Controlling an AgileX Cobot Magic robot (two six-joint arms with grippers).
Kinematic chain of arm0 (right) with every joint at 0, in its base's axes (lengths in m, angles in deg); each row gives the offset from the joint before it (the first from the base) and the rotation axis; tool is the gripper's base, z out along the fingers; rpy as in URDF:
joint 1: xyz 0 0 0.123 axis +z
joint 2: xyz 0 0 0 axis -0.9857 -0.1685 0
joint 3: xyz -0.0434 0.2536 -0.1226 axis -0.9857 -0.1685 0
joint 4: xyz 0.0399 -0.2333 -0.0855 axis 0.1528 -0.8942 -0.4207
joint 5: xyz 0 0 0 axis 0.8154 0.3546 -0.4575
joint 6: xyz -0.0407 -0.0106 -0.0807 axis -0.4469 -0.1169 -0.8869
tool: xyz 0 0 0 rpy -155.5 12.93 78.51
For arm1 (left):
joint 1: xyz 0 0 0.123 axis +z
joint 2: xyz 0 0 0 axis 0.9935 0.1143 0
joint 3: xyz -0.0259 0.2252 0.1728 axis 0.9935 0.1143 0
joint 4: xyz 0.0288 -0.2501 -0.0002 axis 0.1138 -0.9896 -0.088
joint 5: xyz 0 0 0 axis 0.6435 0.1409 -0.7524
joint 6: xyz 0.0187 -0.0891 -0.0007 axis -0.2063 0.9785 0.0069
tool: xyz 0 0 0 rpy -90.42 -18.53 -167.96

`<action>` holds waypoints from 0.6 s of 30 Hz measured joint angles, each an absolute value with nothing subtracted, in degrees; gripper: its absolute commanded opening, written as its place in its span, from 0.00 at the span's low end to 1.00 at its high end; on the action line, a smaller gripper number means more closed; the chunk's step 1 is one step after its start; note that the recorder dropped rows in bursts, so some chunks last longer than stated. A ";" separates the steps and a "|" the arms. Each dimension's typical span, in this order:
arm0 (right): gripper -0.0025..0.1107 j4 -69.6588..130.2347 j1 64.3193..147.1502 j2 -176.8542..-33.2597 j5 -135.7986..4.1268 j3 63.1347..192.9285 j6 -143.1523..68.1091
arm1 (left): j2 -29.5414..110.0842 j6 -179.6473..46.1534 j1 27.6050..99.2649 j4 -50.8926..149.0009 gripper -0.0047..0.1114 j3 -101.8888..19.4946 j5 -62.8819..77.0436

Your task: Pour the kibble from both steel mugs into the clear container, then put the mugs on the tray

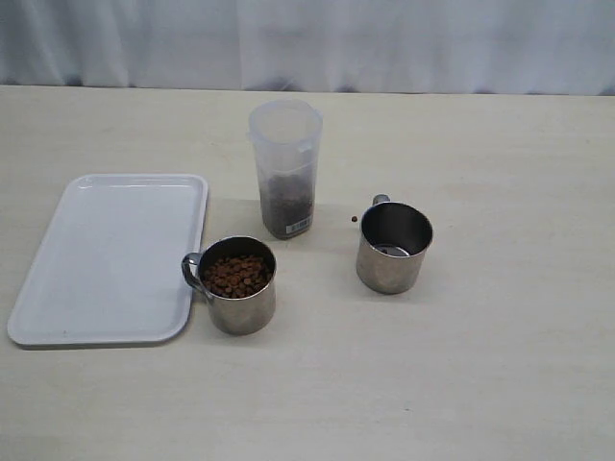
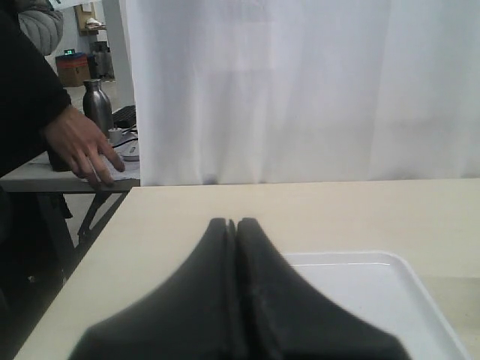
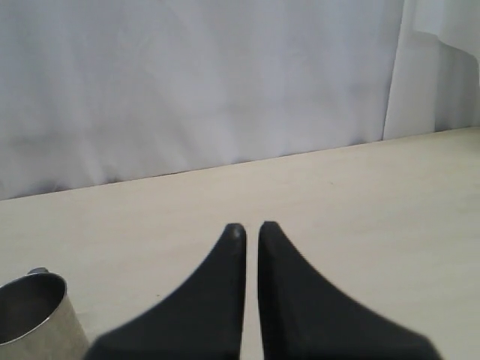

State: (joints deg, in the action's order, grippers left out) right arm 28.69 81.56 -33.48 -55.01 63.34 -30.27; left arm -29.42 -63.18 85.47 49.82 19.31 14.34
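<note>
The clear container (image 1: 285, 168) stands mid-table, partly filled with kibble (image 1: 286, 206). In front of it to the left, a steel mug (image 1: 238, 285) holds kibble (image 1: 236, 275), its handle facing the white tray (image 1: 106, 259). A second steel mug (image 1: 392, 248) stands to the right and looks empty, with one stray pellet (image 1: 355, 219) beside it. Neither gripper shows in the exterior view. My left gripper (image 2: 232, 222) is shut on nothing, by a corner of the tray (image 2: 375, 292). My right gripper (image 3: 251, 227) is shut but for a thin slit, holding nothing, with a mug rim (image 3: 34, 315) off to one side.
A white curtain (image 1: 307, 43) hangs behind the table's far edge. In the left wrist view, a person's hand (image 2: 86, 150) rests on a side table beyond the table edge, near a steel bottle (image 2: 96, 105).
</note>
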 measured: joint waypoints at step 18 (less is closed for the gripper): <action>0.06 28.55 81.56 -33.48 -53.91 63.34 -37.27 | -29.42 -63.18 85.47 49.82 0.04 19.31 14.34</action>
State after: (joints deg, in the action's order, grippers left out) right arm 28.55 81.56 -33.48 -53.91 63.34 -37.27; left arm -29.42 -63.18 85.47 49.82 19.31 14.34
